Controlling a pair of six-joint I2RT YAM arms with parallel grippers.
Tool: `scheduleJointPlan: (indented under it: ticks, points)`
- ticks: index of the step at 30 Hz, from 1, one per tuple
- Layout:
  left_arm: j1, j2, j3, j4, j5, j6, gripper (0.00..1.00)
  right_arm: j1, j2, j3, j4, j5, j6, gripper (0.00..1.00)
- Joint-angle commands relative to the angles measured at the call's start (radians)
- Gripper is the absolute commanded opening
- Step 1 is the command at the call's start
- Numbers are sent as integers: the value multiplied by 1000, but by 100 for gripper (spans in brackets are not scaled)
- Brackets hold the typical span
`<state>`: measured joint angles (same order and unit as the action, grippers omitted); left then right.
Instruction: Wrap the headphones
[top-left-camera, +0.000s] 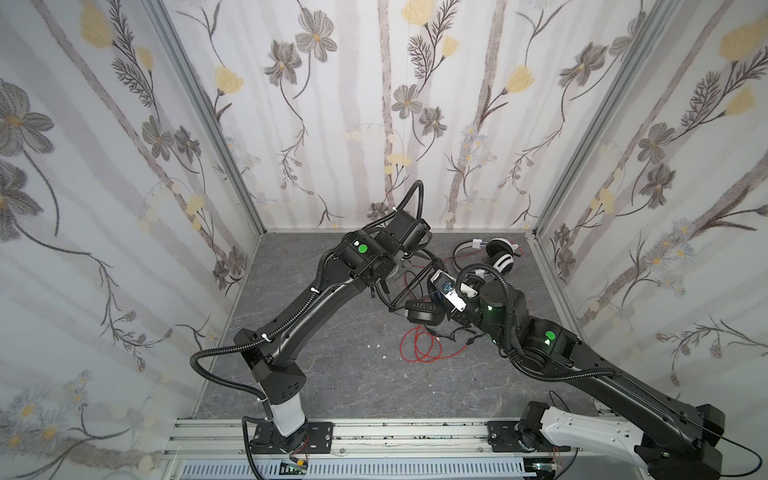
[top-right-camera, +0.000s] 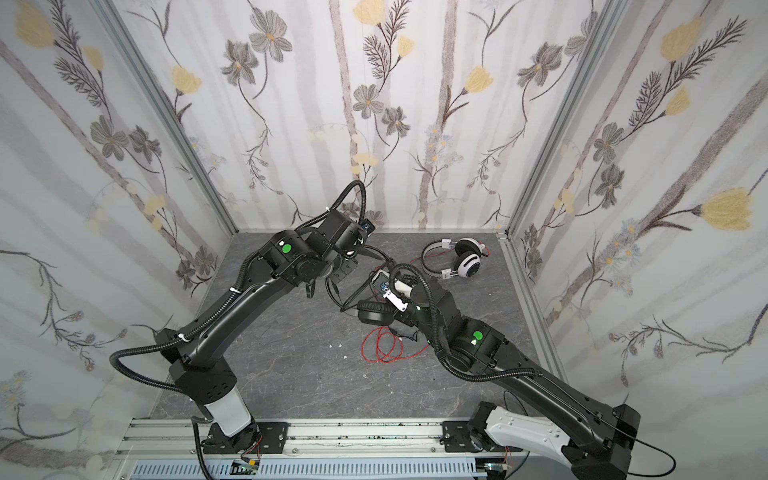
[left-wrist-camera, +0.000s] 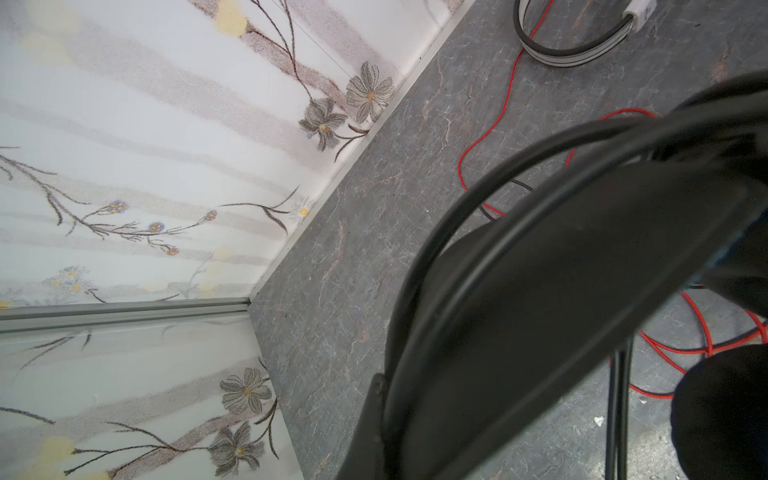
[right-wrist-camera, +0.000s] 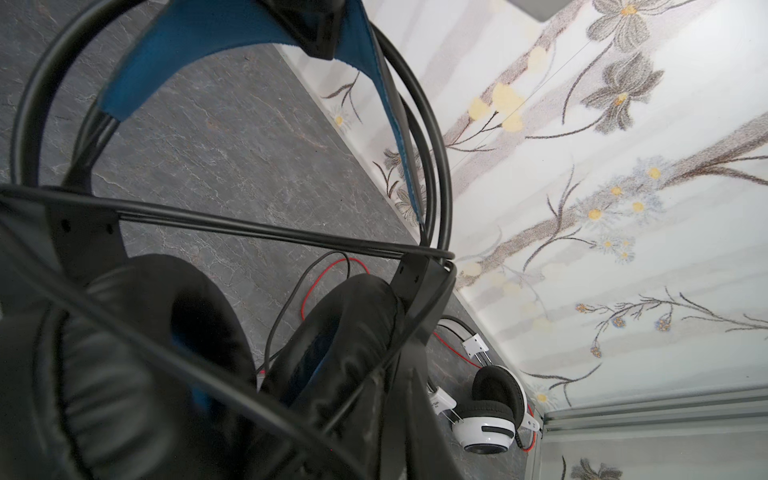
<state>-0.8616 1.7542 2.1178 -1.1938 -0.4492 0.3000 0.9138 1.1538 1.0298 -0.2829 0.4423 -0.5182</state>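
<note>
While the black headphones (top-left-camera: 424, 312) were between the arms at the middle of the worktop (top-left-camera: 332, 365) in both top views, the white headphones (top-left-camera: 500, 255) lay near the back right corner, their red cable (top-left-camera: 419, 347) looped toward the front. The left wrist view showed the black headband (left-wrist-camera: 582, 257) close up. The right wrist view showed the left hand (right-wrist-camera: 318, 37) pinching that headband; the right hand (top-left-camera: 452, 314) was only slightly open.
</note>
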Motion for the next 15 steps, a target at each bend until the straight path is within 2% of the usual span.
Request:
scheduleJointPlan:
  ticks: [1,6,10,15]
  points:
    - [-2,0,20,-61,62,31,0,-5,-19,-15,88,73,-16,18]
    - [-14,18,64,-69,89,31,0,-35,-2,-2,127,48,32,22]
    - [-23,36,102,-76,94,26,0,-86,30,25,134,11,84,19]
    - [-24,18,102,-80,113,12,0,-245,18,29,136,-102,192,18]
